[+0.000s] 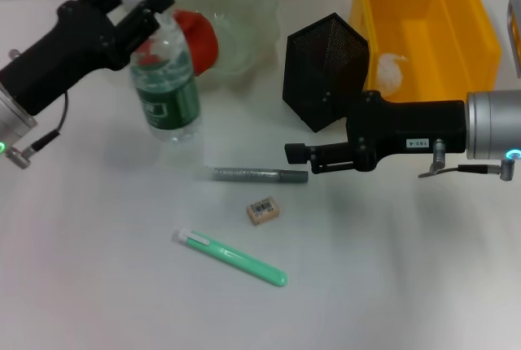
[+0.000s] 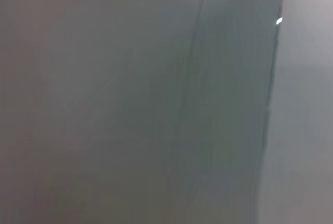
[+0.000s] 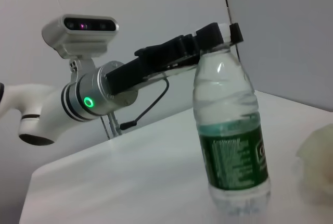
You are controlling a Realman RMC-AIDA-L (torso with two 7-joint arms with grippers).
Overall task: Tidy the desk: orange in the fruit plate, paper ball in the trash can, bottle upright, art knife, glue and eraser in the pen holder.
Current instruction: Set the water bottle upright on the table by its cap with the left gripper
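The bottle (image 1: 167, 94) hangs slightly tilted over the desk (image 1: 106, 269), and my left gripper (image 1: 140, 0) is shut on its white cap. The right wrist view shows the same grip, the left gripper (image 3: 221, 36) on top of the bottle (image 3: 231, 146). The orange (image 1: 199, 37) lies in the fruit plate (image 1: 244, 8) behind the bottle. A paper ball (image 1: 391, 71) sits inside the trash can (image 1: 468, 41). My right gripper (image 1: 297, 155) hovers in front of the pen holder (image 1: 326, 69), just above the grey glue stick (image 1: 260, 175). The eraser (image 1: 263, 209) and the green art knife (image 1: 232, 259) lie nearer the front.
The left wrist view is a grey blur. The fruit plate, pen holder and trash can stand in a row along the back of the desk. A grey object shows at the right edge (image 1: 514, 32). The front left of the desk is bare white.
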